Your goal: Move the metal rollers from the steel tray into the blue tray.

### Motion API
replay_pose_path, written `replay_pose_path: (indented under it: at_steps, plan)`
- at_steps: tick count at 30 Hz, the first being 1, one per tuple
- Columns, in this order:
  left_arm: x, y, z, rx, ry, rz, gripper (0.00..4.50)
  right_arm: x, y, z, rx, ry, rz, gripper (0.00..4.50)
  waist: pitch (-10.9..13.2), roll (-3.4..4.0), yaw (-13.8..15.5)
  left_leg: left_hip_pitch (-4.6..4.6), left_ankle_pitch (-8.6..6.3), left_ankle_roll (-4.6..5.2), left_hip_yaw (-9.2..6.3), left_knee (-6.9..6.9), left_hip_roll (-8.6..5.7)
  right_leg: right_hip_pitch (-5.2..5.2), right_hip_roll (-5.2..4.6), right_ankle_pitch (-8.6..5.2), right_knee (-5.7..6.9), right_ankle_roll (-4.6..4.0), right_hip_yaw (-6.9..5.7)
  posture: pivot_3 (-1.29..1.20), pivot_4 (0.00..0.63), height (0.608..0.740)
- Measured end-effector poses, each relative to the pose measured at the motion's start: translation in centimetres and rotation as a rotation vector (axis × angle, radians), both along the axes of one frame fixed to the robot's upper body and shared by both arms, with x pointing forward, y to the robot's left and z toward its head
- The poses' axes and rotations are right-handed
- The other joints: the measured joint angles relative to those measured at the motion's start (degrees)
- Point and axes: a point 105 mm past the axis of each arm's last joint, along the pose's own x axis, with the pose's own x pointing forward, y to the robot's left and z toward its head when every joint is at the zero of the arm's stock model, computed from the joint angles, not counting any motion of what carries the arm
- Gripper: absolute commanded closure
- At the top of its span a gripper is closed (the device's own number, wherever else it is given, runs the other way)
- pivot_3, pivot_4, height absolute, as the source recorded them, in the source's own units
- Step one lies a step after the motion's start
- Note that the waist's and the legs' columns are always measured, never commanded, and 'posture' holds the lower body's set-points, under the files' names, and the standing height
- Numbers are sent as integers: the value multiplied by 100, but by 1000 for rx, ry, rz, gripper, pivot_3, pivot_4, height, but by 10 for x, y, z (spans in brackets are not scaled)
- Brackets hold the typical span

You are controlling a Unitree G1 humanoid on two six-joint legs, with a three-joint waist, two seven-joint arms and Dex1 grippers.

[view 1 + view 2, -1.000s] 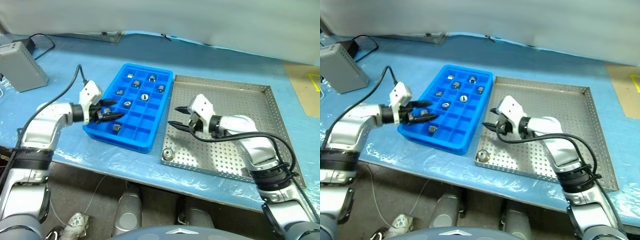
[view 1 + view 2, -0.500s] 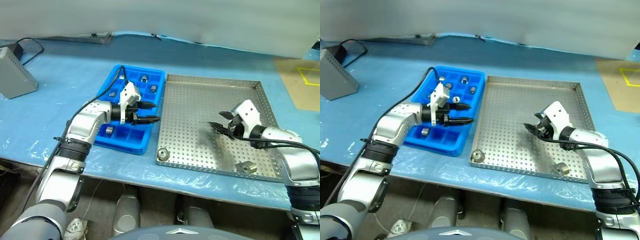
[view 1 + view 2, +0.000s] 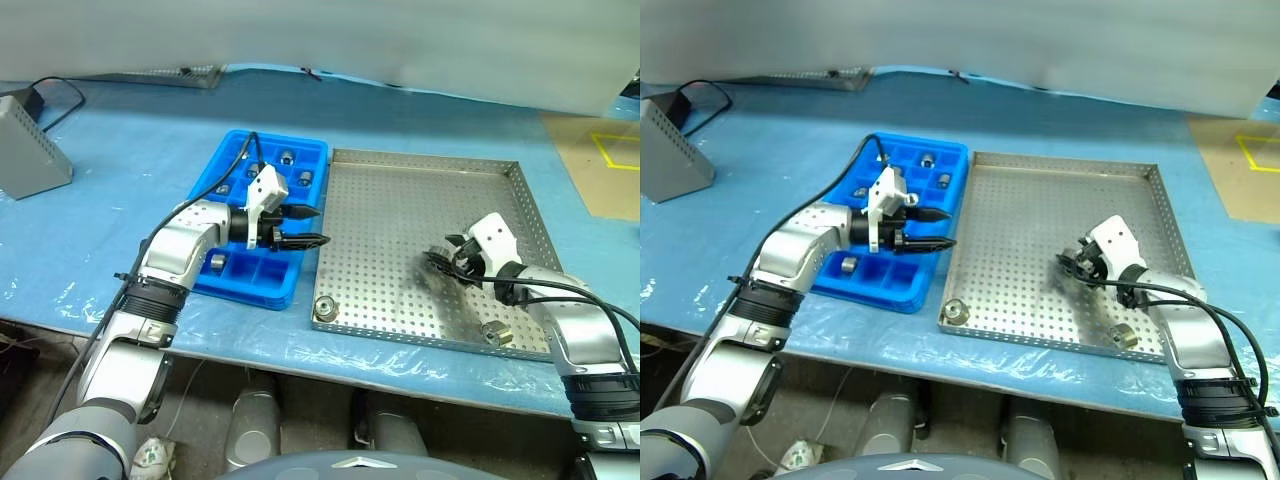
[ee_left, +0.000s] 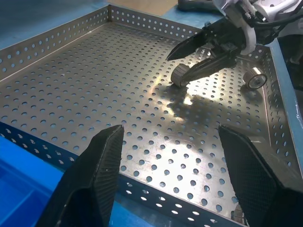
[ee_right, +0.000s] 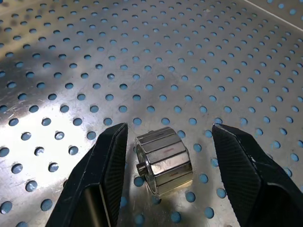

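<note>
My right gripper (image 5: 163,156) stands partly open, jaws straddling one small shiny faceted metal roller (image 5: 164,159) lying on the perforated floor of the grey steel tray (image 3: 400,215); nothing gripped yet. I'd centre it, sink until the pads flank its sides, then close gently so it can't roll out. My left gripper (image 3: 305,226), open and empty, hovers at the bright blue gridded plastic tray's (image 3: 233,158) edge. Two more rollers lie along the steel tray's near wall.

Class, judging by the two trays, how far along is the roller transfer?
Done: several rollers sit in the blue tray. In hand: the open right gripper straddles one roller, not yet gripped. Left: three in the steel tray, counting that one, a corner roller and another.
</note>
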Motion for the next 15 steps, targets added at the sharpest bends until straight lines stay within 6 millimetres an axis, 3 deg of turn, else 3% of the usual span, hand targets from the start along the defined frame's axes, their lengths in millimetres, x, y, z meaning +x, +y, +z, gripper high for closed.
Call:
replay_pose_path:
  at_steps: [4, 7, 10, 15]
  plan:
    - [1, 0, 0, 2, 0, 4, 1151, 3, 7, -5, 14, -1, 9, 1609, 0, 0, -8, 1, 0, 0, 0, 2, 1, 1, 0, 0, 1, 0, 0, 69, 150, 740]
    - [3, 1, -2, 3, 3, 8, 1110, 3, 8, -13, 18, 16, 4, 2202, -1, 1, -6, -1, 0, 1, 0, 4, -1, 1, -1, 0, 1, 0, 0, 69, 150, 740]
    - [4, 1, -5, 4, 7, 14, 1110, 2, 10, -13, 18, 15, 17, 3236, -1, 1, -4, -1, -2, 4, 0, 4, -1, 2, -1, 0, 0, 0, 0, 69, 150, 740]
    - [6, 3, -9, 12, 8, 17, 1110, 2, 10, -13, 6, 8, 21, 3261, -1, 1, -3, -1, -2, 4, 0, 5, 0, 2, -1, 0, 0, 0, 0, 72, 150, 740]
